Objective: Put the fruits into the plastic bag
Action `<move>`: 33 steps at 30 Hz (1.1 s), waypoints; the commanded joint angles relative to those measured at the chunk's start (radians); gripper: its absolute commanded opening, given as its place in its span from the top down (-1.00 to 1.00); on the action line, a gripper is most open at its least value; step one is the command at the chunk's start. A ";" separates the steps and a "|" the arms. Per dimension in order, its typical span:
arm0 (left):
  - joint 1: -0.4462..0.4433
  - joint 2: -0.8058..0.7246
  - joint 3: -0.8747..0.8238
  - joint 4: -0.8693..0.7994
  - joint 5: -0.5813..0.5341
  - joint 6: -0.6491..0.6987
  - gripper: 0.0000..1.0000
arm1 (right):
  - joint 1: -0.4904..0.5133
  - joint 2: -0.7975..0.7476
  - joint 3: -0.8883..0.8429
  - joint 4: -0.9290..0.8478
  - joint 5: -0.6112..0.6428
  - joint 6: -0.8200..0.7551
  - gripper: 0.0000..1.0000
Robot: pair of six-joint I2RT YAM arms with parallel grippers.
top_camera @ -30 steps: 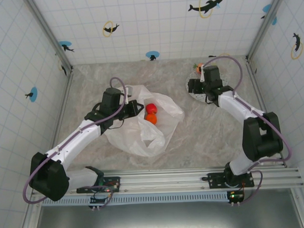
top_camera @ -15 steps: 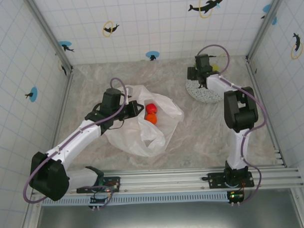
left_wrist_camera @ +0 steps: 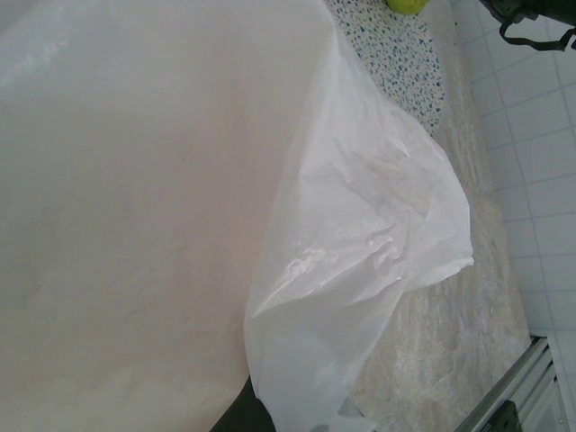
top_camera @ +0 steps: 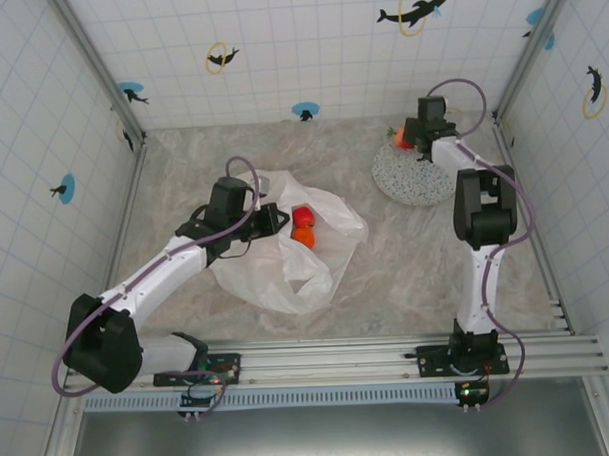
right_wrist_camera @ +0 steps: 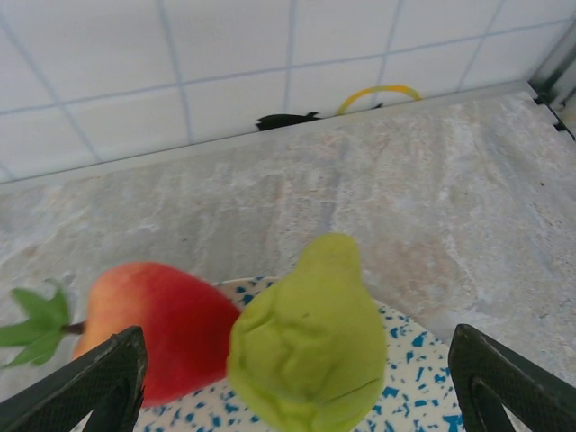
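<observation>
Right gripper (right_wrist_camera: 301,382), jaws wide about the green fruit (right_wrist_camera: 306,346), may on closing nudge the red fruit (right_wrist_camera: 157,328) at its 9 o'clock; left gripper (top_camera: 274,217) pinches the plastic bag (top_camera: 286,279).

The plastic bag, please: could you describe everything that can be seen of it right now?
The plastic bag is a large, thin, translucent white film, soft and wrinkled, lying spread on the marbled table left of centre. The shut left gripper pinches its edge, holding the mouth lifted. A red fruit and an orange fruit lie side by side at that mouth. The left wrist view shows the film close up, creased and slightly glossy.
</observation>
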 commanded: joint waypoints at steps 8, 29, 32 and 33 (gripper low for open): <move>0.006 0.028 0.023 0.000 0.017 0.025 1.00 | -0.037 0.095 0.085 0.007 -0.071 0.100 -0.71; 0.006 0.016 0.020 -0.011 0.012 0.029 1.00 | -0.065 0.172 0.140 -0.024 -0.124 0.129 -0.43; 0.006 0.015 0.020 -0.011 0.011 0.029 1.00 | -0.066 0.173 0.140 -0.030 -0.130 0.129 -0.39; 0.006 0.015 0.022 -0.012 0.012 0.029 1.00 | -0.068 0.171 0.140 -0.033 -0.132 0.129 -0.36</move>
